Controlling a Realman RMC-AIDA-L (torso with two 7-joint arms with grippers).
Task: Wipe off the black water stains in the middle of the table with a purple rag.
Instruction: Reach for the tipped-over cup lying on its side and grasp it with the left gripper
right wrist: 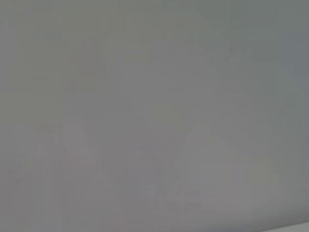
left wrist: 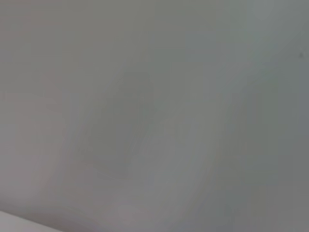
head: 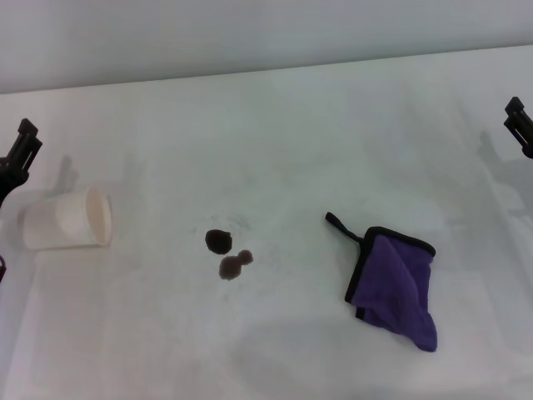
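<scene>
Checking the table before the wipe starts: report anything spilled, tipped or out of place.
Two things. The white cup lies tipped on its side near the left gripper. The black water stains sit mid-table, unwiped. The purple rag lies crumpled to their right, untouched. The right gripper is parked at the edge.

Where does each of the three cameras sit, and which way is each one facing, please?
Head view: on the robot's head, looking forward and down at the table, black water stains, purple rag and white cup; left gripper and right gripper at its edges.
Left wrist: only blank pale surface.
Right wrist: likewise.
Shared: nothing identifiable.
</scene>
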